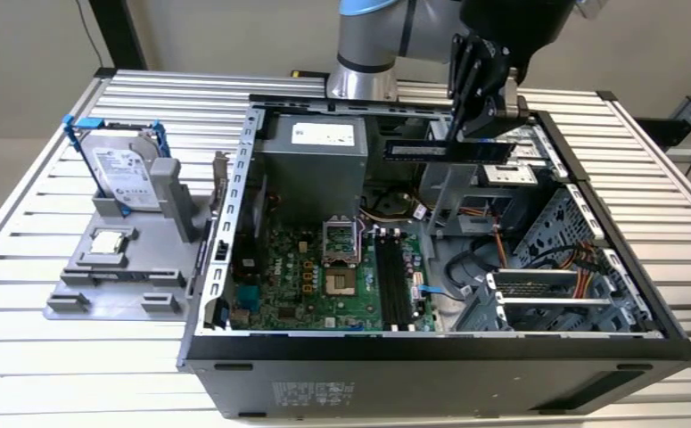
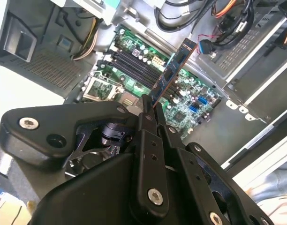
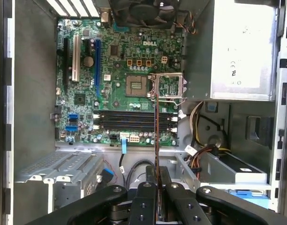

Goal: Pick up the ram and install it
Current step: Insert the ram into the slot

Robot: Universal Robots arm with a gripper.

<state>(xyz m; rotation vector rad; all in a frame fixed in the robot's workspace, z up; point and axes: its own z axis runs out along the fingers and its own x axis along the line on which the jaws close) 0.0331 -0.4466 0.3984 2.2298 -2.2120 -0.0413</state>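
The ram [image 1: 440, 150], a long thin board with dark chips, hangs level above the open computer case [image 1: 440, 343], well over the motherboard [image 1: 321, 285]. My gripper [image 1: 488, 141] is shut on the middle of it. In the second wrist view the ram [image 2: 174, 68] sticks out from the black fingers [image 2: 147, 119] toward the dark memory slots [image 2: 134, 70]. Seen edge-on in the first wrist view, the ram [image 3: 156, 136] crosses the empty memory slots [image 3: 134, 121] at a right angle, and the gripper [image 3: 157, 183] holds its middle.
On a grey fixture [image 1: 113, 267] at the exterior view's left stand a hard drive in a blue frame [image 1: 125, 169] and a small square processor chip [image 1: 107, 241]. Inside the case are the power supply [image 1: 309, 152], open CPU socket [image 1: 339, 241], cables [image 1: 476, 267] and a drive cage [image 1: 547, 299].
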